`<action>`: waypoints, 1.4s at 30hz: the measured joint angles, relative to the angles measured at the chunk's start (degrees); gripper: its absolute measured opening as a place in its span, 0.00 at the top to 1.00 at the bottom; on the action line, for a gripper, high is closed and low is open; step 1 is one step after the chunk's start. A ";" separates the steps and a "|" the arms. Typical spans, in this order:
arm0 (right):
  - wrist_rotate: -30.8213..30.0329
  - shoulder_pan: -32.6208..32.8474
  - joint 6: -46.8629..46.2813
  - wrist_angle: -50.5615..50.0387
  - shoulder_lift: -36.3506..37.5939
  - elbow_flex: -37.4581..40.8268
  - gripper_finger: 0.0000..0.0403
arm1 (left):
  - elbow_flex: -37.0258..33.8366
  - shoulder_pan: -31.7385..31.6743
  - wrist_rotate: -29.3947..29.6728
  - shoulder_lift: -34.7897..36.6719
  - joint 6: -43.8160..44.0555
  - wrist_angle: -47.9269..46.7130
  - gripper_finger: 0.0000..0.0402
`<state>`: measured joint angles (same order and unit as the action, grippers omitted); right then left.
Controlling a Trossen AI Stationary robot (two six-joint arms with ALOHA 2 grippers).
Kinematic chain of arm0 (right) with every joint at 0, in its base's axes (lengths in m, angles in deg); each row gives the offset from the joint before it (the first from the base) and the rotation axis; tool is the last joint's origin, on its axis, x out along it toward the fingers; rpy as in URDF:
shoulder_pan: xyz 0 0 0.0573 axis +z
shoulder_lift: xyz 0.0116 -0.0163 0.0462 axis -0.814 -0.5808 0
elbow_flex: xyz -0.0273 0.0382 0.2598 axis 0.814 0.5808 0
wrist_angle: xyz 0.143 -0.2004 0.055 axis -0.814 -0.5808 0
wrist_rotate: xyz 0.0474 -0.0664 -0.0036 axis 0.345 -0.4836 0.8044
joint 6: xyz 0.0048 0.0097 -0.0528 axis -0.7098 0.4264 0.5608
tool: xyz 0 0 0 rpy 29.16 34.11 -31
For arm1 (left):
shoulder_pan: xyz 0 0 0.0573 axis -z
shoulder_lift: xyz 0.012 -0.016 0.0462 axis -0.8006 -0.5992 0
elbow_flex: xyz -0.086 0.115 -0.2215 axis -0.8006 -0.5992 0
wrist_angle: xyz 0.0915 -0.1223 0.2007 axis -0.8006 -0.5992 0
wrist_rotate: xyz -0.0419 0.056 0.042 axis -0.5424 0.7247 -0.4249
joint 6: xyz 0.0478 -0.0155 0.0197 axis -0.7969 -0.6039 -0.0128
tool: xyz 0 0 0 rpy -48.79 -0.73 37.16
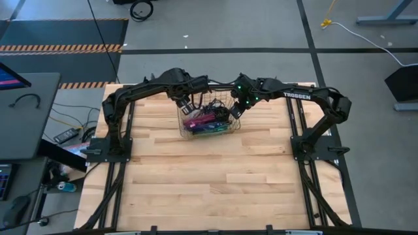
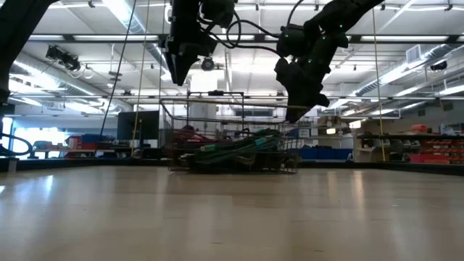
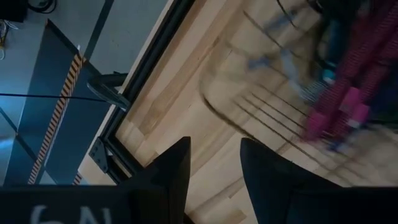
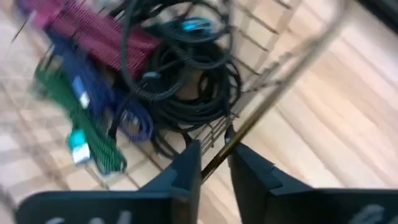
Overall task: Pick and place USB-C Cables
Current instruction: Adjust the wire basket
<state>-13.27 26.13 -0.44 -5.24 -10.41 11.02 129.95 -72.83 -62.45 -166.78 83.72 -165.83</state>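
A wire basket (image 1: 186, 132) stands at the far middle of the table and holds the USB-C cables (image 1: 208, 122). They lie as a heap of small bundles: magenta (image 4: 93, 31), black (image 4: 186, 93), blue (image 4: 81, 87) and green (image 4: 99, 146). My left gripper (image 1: 187, 105) hangs open above the basket's left part, with nothing between its fingers (image 3: 214, 163). My right gripper (image 1: 235, 112) hangs over the basket's right rim (image 4: 292, 74), narrowly open. In the right wrist view the rim wire shows through the gap between its fingers (image 4: 214, 163). In the low view both grippers (image 2: 177, 72) (image 2: 296, 112) stand above the heap.
The basket's upright wire walls (image 2: 239, 109) rise around the heap under both grippers. Bare wooden tabletop (image 1: 209, 183) stretches from the basket to the near edge. Both arms' base frames (image 1: 104, 147) (image 1: 317, 147) stand at the table's left and right sides.
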 joint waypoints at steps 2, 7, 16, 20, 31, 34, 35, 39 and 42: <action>-0.31 0.13 -0.19 -0.07 0.04 -0.04 0.85 | 0.00 -0.02 0.02 0.00 0.00 0.01 0.64; 0.95 0.27 0.35 -0.54 0.05 -0.02 0.97 | 0.00 -0.02 0.02 0.00 -0.01 -0.03 0.64; 1.18 2.23 -1.70 -1.61 1.10 0.22 0.97 | 0.00 -0.02 0.02 0.00 -0.12 0.00 0.64; -0.21 3.87 -4.07 -2.80 3.26 0.39 0.97 | 0.00 0.00 0.00 0.00 -0.20 0.07 0.64; -5.26 10.99 -16.96 -16.78 10.91 0.37 0.98 | 0.00 0.00 0.02 0.00 -0.15 0.01 0.64; -5.40 14.17 -22.33 -20.73 11.47 0.33 0.98 | 0.00 0.02 0.00 0.00 -0.04 0.01 0.64; -5.59 15.36 -23.50 -21.52 11.47 0.33 0.98 | 0.00 0.02 0.00 0.00 -0.04 0.01 0.64; -7.72 18.68 -25.58 -21.84 11.45 0.31 0.96 | 0.00 0.00 0.00 0.00 -0.08 0.05 0.64; -7.88 20.15 -28.57 -21.43 11.45 0.28 0.97 | 0.00 0.00 0.00 0.00 -0.09 0.03 0.64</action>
<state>-21.15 46.28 -29.01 -26.67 1.05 11.30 129.95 -72.83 -62.45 -166.78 83.63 -165.80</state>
